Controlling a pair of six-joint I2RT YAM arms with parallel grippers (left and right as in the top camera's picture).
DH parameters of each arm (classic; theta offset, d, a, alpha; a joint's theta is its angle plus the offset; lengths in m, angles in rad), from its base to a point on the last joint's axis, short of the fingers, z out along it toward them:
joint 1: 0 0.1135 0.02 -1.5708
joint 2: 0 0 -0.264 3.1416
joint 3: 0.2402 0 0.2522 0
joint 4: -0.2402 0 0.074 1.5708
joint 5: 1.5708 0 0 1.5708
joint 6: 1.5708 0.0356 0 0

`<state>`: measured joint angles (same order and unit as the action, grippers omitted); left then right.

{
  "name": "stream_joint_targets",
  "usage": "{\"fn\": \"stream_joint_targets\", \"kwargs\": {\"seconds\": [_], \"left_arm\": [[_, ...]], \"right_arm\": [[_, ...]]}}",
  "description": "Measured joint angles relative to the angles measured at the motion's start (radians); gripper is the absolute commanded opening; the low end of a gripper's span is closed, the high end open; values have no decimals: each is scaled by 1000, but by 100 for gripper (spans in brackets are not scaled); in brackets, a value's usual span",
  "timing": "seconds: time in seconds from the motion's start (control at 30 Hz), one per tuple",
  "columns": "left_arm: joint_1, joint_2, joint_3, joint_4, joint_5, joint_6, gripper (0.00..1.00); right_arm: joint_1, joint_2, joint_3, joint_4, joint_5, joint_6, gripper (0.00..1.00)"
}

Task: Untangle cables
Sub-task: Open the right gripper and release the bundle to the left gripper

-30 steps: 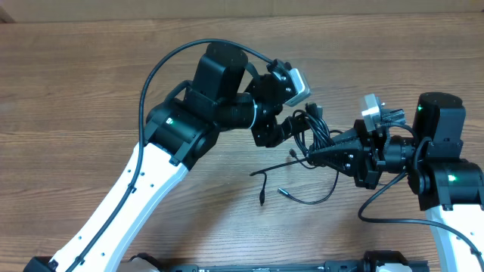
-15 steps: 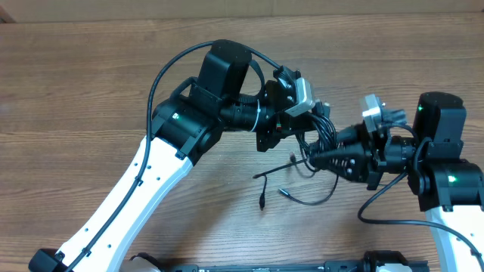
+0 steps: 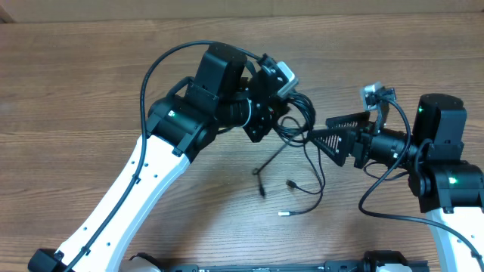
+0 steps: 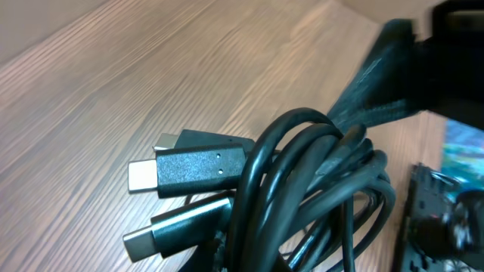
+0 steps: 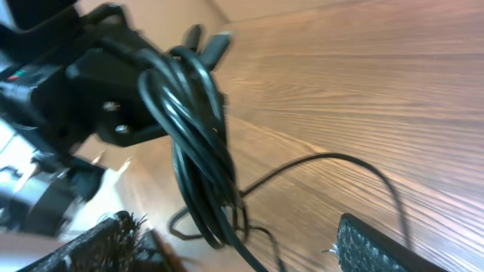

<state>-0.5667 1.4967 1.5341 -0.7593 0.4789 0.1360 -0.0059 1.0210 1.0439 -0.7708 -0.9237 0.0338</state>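
Note:
A bundle of thin black cables (image 3: 296,121) hangs from my left gripper (image 3: 281,119), which is shut on it above the table's middle. Loose strands trail down toward the wood, ending in small plugs (image 3: 261,189). In the left wrist view the looped cables (image 4: 302,189) fill the frame, with two silver-tipped plugs (image 4: 185,165) sticking out to the left. My right gripper (image 3: 331,131) stands open just right of the bundle, holding nothing. In the right wrist view the cables (image 5: 198,143) hang ahead of its spread fingers (image 5: 378,245), gripped by the left gripper (image 5: 113,91).
The wooden table (image 3: 91,91) runs around both arms. One loose cable end with a silver tip (image 3: 283,214) hangs nearest the front edge. Thick black wires (image 3: 162,64) belong to the arms.
The right gripper opened, let go of the cables and drew back right. The left gripper shut on the bundle and carried it down and left; the loose ends shifted above the table.

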Motion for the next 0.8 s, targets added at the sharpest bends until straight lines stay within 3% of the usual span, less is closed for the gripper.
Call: {"fn": "stream_joint_targets", "kwargs": {"seconds": [0.43, 0.8], "left_arm": [[0, 1, 0, -2, -148, -148, 4], [-59, 1, 0, -8, -78, -307, 4]], "right_arm": [[0, -1, 0, -1, 82, 22, 79], [1, -149, 0, -79, 102, 21, 77]]}}
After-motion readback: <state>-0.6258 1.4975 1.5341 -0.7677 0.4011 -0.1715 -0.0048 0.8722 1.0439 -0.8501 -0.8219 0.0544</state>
